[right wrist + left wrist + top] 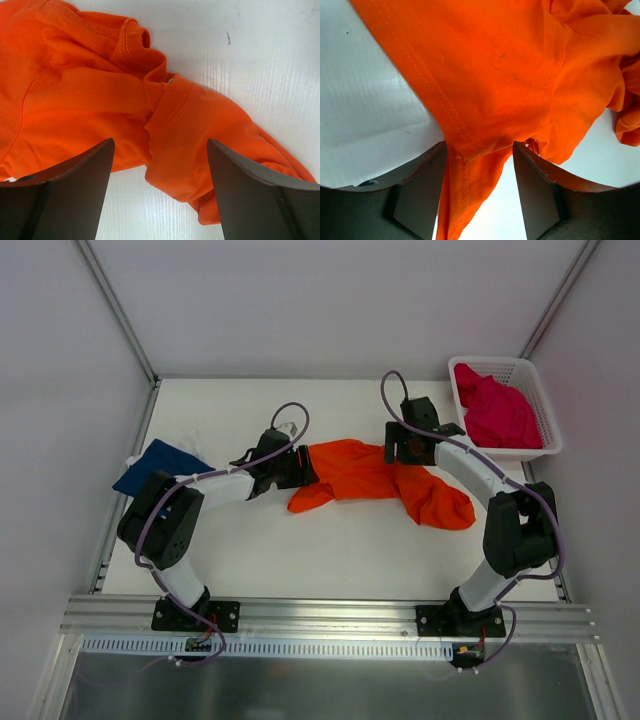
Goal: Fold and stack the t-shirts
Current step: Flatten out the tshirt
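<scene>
The bright orange t-shirt (372, 476) lies crumpled in the middle of the white table. My left gripper (301, 466) is at its left end. In the left wrist view its jaws (479, 145) stand open, with a seamed corner of the orange shirt (495, 65) lying below them. My right gripper (405, 447) is at the shirt's far right side. It is open (160, 141) above the ribbed collar of the orange shirt (75, 100). The navy blue t-shirt (160, 466) lies folded at the left edge. The magenta t-shirt (497, 412) lies bunched in the basket.
A white plastic mesh basket (545, 410) stands at the far right corner of the table (350, 550). Metal frame posts rise at the back corners, and white walls close in the sides. An aluminium rail runs along the near edge, under the arm bases.
</scene>
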Controlling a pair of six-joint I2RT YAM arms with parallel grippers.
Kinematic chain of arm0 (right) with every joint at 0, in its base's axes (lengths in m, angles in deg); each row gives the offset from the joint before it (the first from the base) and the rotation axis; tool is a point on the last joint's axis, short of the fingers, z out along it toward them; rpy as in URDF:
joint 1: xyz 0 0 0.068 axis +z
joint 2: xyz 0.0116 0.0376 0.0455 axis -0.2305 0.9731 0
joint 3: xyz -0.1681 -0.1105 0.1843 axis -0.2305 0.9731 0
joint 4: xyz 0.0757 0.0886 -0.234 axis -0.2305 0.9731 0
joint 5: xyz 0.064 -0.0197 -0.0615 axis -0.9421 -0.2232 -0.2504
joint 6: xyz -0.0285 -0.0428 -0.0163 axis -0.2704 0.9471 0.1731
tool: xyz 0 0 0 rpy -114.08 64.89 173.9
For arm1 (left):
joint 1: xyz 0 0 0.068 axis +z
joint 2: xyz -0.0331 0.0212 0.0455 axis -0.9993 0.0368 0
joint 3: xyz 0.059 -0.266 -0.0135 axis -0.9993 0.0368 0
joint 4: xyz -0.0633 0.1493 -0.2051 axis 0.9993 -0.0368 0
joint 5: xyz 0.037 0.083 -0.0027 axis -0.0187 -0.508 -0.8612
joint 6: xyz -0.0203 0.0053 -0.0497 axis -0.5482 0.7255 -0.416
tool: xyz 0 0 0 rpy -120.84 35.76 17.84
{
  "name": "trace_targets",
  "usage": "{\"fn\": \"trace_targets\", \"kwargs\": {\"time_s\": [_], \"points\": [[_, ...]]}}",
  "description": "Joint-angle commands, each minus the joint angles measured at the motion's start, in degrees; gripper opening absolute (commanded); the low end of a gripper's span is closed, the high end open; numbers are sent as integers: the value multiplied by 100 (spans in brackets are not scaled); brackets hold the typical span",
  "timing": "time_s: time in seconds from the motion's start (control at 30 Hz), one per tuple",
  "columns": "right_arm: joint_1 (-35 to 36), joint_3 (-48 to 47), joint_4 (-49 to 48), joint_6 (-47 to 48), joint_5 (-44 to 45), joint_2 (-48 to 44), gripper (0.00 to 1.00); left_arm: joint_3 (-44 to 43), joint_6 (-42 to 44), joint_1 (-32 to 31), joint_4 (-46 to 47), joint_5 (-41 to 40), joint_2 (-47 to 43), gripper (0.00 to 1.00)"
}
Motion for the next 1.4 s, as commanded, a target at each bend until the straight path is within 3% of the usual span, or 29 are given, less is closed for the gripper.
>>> {"fn": "trace_targets", "kwargs": {"time_s": [0.0, 0.4, 0.47, 0.63, 0.7, 0.73, 0.83, 0.93, 1.0, 1.07, 1.17, 1.37], "points": [[21, 73, -132, -34, -134, -175, 78, -147, 104, -21, -180, -183, -338, 56], [21, 354, -203, -70, -178, -351, 78, -323, 105, -39, -224, -148, 83, 51], [21, 363, -212, -61, -152, -351, 78, -349, 122, -56, -215, -148, 171, 44], [12, 319, -317, -26, -117, -307, 78, -428, 175, -65, -101, -131, 312, 42], [3, 241, -361, -8, -151, -263, 78, -464, 166, -74, -101, -113, 365, 28], [12, 205, -361, 9, -152, -185, 78, -455, 140, -74, -101, -122, 382, 11], [-5, 74, -379, 36, -152, 17, 78, -420, 131, -74, -101, -192, 365, 0], [-32, 3, -396, 36, -222, 220, 58, -367, 166, -83, -101, -280, 295, 0], [-41, 29, -396, -8, -231, 387, 28, -323, 201, -83, -101, -341, 233, 0], [-41, 91, -396, -35, -231, 501, 11, -297, 210, -83, -110, -350, 136, 0], [-41, 204, -387, -70, -205, 537, 1, -306, 228, -74, -136, -377, 22, 0], [-41, 328, -352, -79, 129, 204, 0, -253, 210, -74, -268, -806, -267, 0]]}}
